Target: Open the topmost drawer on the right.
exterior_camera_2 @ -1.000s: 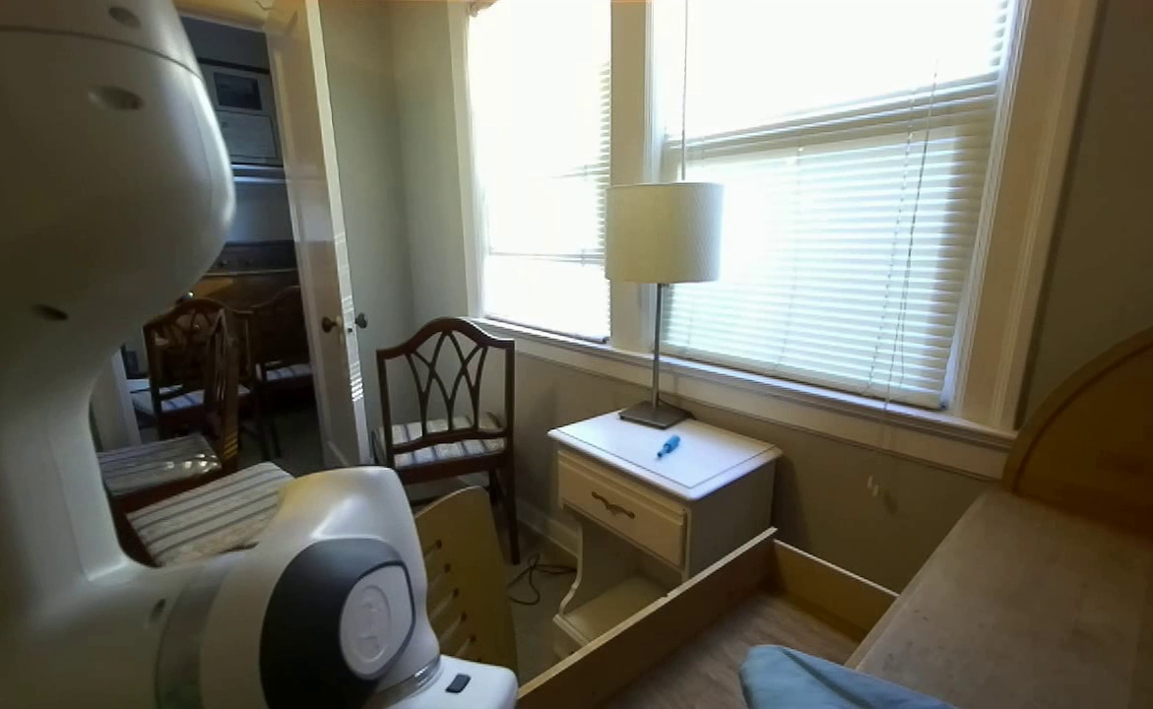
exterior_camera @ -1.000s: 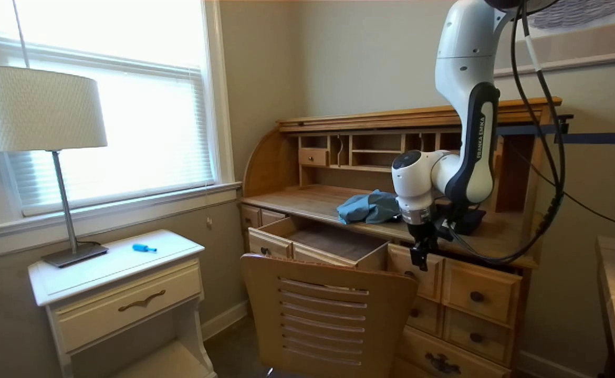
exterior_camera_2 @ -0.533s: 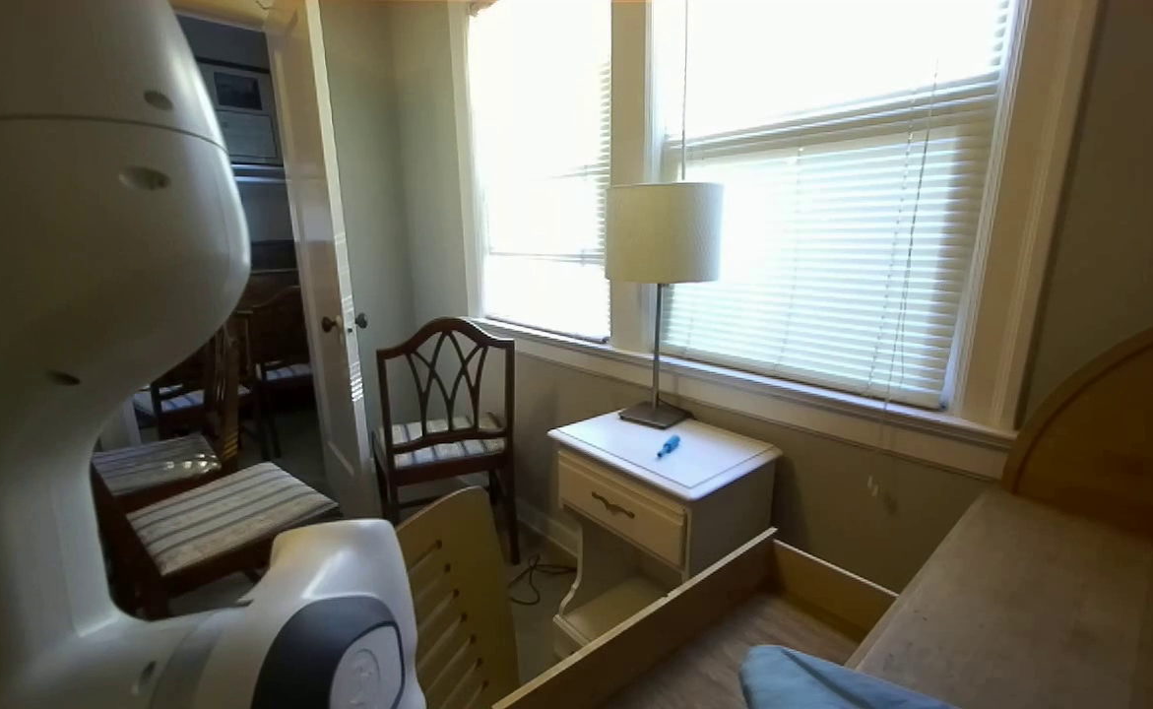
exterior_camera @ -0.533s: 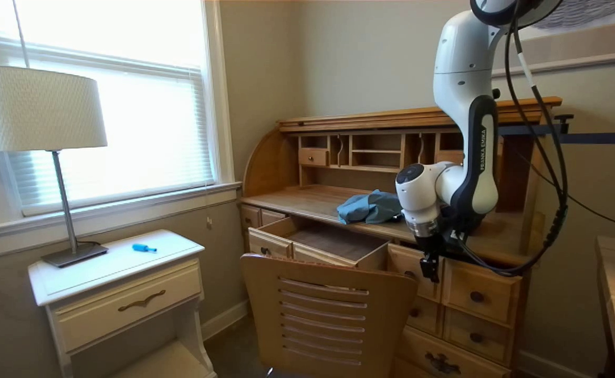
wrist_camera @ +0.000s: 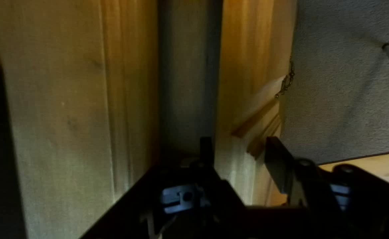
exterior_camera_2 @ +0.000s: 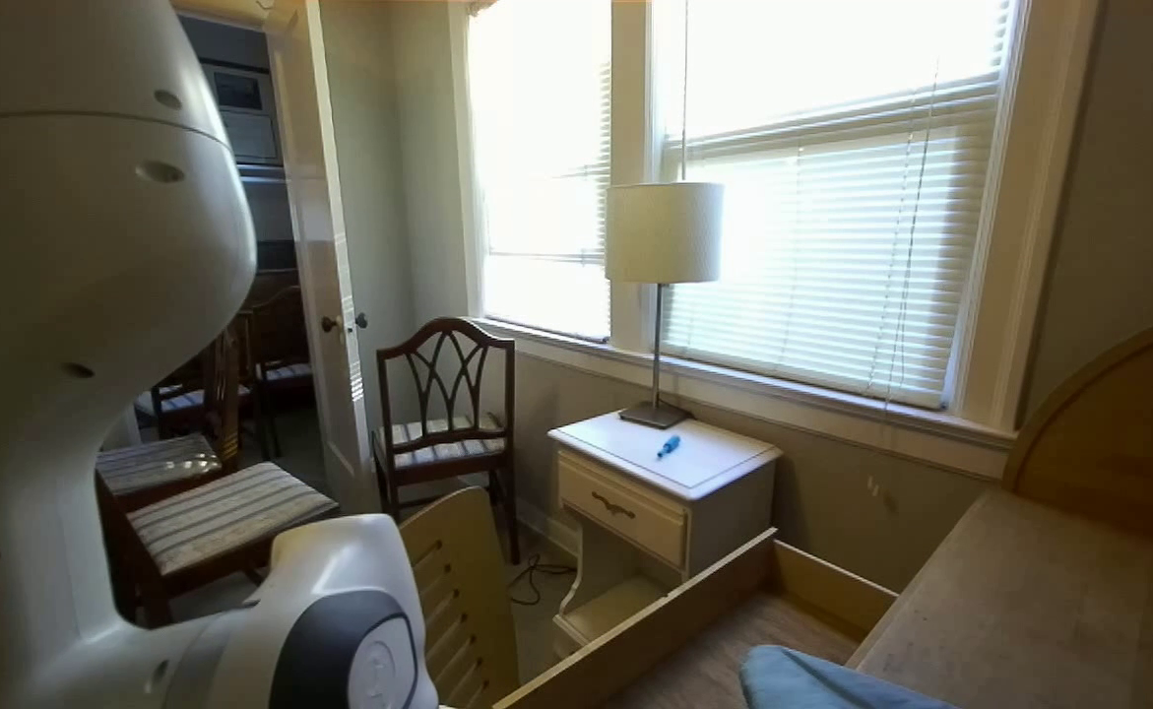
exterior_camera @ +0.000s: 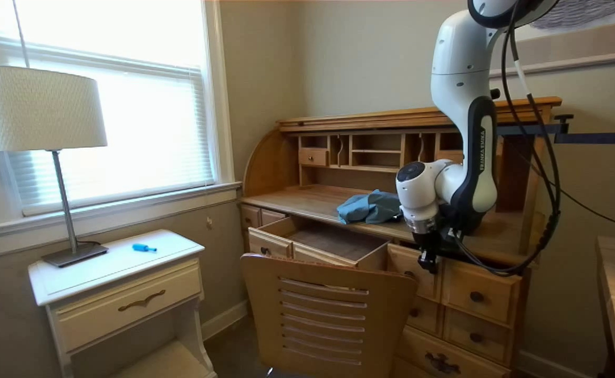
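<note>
Wrist view has the gripper spread astride the drawer front; I'd clamp firmly, then pull straight out.

Black jaws apart, pine drawer front between them, dark gap alongside, grey floor

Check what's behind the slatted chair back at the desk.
In an exterior view, the open wide drawer shows above the chair back, and drawer fronts show past its right edge. The wide drawer's lower front and whatever lies directly below are covered.
</note>
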You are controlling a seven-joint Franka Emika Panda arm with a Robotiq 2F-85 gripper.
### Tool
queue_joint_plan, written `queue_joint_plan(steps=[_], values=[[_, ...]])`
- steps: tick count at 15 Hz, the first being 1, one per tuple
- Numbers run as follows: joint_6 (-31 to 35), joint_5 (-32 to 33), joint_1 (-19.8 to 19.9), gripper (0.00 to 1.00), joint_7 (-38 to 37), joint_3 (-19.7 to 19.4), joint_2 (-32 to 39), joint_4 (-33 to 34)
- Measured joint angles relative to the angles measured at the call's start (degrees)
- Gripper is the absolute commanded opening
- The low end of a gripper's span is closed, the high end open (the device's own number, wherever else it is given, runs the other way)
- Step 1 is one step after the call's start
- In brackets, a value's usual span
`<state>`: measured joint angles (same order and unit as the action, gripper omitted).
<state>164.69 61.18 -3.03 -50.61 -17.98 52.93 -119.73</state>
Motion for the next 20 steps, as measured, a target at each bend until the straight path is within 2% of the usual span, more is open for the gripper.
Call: queue_joint_plan(steps=[6, 10, 16, 20], values=[[14.8, 7.8, -5.1, 0.14, -8.8, -8.6, 2.0, -1.5], [24.4, 10.0, -9.0, 0.12, -10.6, -14.6, 4.9, -1.5], [26.5, 8.8, -20.0, 0.11, -17.9, -20.2, 9.0, -2.2], [28.4, 8.5, -26.2, 0.11, -22.0, -22.0, 10.2, -3.2]])
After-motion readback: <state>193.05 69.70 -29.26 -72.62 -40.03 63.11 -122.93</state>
